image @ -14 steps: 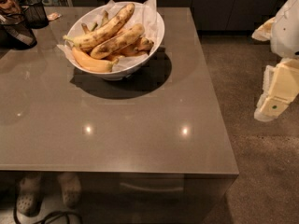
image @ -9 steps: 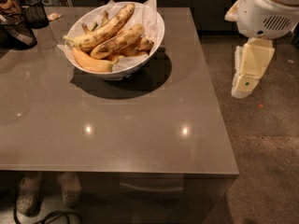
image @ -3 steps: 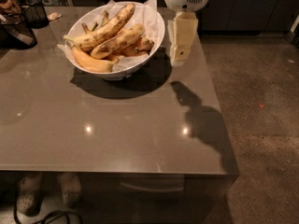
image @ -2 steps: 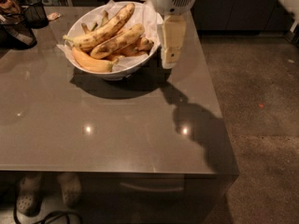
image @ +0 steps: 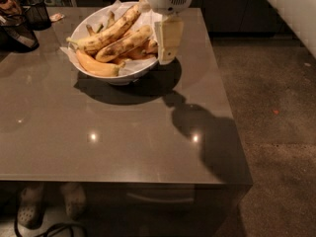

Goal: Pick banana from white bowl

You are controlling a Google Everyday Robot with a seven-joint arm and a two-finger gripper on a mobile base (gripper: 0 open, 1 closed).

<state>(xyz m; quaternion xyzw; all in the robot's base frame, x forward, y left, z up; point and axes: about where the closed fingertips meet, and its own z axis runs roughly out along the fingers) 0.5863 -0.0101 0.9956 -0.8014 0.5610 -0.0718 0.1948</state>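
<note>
The white bowl (image: pixel 123 77), lined with crinkled white paper, stands at the far middle of the brown table. In it the thick banana (image: pixel 126 43) with dark brown patches lies across the middle. A longer, slimmer speckled banana (image: pixel 106 31) lies behind it. A smooth orange-yellow banana (image: pixel 96 66) lies at the front rim. More bananas are partly hidden beneath these. My gripper (image: pixel 167 42), cream-coloured under a white wrist housing, hangs down over the bowl's right rim. It is just right of the thick banana's end and I cannot tell if it touches it.
Two black mesh baskets (image: pixel 36 12) (image: pixel 15 31) stand at the table's far left corner. The table's right edge (image: pixel 224 107) drops to a speckled floor. The arm's shadow falls on the table right of the bowl. A pair of shoes (image: pixel 49 204) shows below the front edge.
My gripper has swung in from off the table's right side, moving left to the bowl's right rim. The bananas and the bowl have not moved.
</note>
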